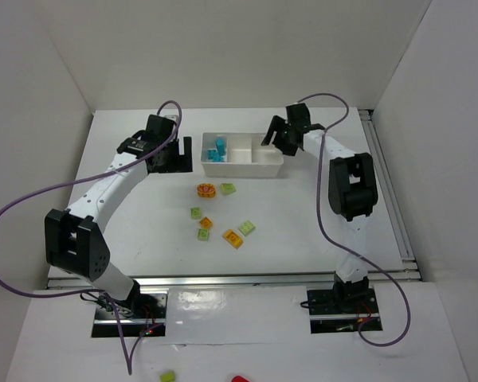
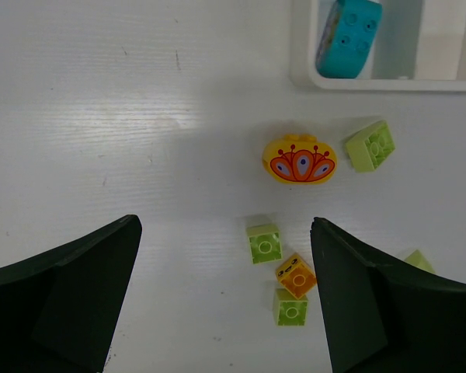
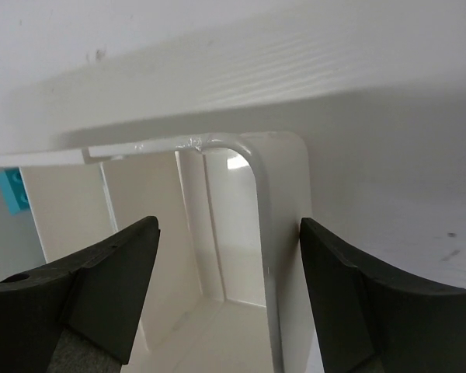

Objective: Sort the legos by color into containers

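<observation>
Legos (image 1: 233, 238) are lying loose on the near side of the white tray (image 1: 247, 169), cyan bricks (image 1: 217, 151) sitting in its left compartment. Left gripper (image 2: 225, 229), jaws wide apart, is hovering nearest them; right gripper (image 3: 229, 225), jaws apart, is straddling the tray's right wall.

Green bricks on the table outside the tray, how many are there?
4 green bricks: one right of the yellow oval piece, one below-left of that piece in the top view, one just under an orange brick, one farthest right. None looks hidden.
</observation>
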Controlling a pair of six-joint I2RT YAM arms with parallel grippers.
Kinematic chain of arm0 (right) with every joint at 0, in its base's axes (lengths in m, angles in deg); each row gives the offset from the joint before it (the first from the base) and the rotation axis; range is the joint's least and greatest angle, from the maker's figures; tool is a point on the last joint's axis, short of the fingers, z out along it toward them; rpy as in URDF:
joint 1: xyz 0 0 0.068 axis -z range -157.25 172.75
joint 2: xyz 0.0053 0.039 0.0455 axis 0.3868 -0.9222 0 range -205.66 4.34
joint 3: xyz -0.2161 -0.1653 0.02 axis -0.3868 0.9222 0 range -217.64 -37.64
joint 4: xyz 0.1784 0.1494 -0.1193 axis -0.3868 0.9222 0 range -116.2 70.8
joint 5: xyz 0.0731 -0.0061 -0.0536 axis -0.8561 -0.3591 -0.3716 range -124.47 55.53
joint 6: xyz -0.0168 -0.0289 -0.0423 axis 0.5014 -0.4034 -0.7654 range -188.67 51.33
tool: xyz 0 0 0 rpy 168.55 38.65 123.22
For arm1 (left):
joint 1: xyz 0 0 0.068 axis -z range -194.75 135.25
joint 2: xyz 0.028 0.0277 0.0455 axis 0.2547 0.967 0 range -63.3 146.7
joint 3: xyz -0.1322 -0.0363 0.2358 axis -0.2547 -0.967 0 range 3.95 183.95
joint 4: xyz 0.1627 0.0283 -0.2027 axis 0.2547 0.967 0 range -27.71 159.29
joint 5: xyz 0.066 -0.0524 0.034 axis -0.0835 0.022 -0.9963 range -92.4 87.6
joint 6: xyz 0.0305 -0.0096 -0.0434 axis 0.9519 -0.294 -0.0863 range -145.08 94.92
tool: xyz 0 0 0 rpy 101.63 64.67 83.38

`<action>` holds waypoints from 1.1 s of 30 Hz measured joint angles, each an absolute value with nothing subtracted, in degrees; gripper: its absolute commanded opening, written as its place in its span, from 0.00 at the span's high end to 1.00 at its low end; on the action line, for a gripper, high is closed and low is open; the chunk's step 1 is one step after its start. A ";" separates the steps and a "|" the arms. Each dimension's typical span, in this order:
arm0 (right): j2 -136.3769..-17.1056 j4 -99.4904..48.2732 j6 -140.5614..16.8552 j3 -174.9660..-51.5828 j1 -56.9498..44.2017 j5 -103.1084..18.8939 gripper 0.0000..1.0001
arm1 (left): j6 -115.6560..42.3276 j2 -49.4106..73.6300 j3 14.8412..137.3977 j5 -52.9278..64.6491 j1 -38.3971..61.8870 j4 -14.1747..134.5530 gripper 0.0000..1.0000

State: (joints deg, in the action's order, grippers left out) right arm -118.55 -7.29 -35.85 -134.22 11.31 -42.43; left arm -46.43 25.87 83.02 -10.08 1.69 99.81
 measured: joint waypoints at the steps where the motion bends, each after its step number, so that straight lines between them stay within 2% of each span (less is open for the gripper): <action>1: -119.14 -7.16 -36.35 -134.78 10.41 -42.67 0.20 | -46.43 25.87 83.02 -10.11 1.69 99.79 0.00; 8: -120.82 -3.77 -40.05 -136.03 6.37 -42.50 0.20 | -46.45 25.87 82.91 -10.94 1.69 99.74 0.00; 12: -120.82 -1.95 -42.06 -136.03 6.17 -41.91 0.01 | -47.06 25.87 82.71 -11.33 1.69 99.79 0.00; 16: -118.75 0.78 -44.20 -135.44 5.82 -38.17 0.01 | -47.94 25.87 82.73 -10.28 1.69 99.79 0.00; 18: -114.90 1.39 -44.85 -133.08 5.72 -35.09 0.01 | -47.98 25.87 82.73 -9.62 1.69 99.70 0.04; 24: -91.97 0.17 -46.47 -120.49 4.34 -25.73 0.01 | -49.53 24.71 76.20 -7.24 1.96 96.84 0.08; 25: -87.86 -0.18 -46.52 -117.95 3.38 -24.31 0.04 | -49.86 24.51 74.41 -6.94 2.22 96.53 0.08; 27: -81.77 -1.36 -46.69 -112.64 0.25 -22.63 0.15 | -50.95 24.32 70.97 -6.41 3.09 96.34 0.08; 29: -78.66 -1.60 -46.80 -107.94 -4.27 -22.65 0.22 | -52.00 24.30 68.31 -5.84 3.81 96.34 0.09; 31: -78.88 -1.60 -46.73 -104.80 -9.15 -23.18 0.22 | -52.64 24.30 66.69 -5.17 4.32 96.27 0.09; 33: -80.96 -1.17 -47.15 -102.59 -14.17 -24.12 0.15 | -53.62 24.27 65.82 -5.06 4.32 96.05 0.07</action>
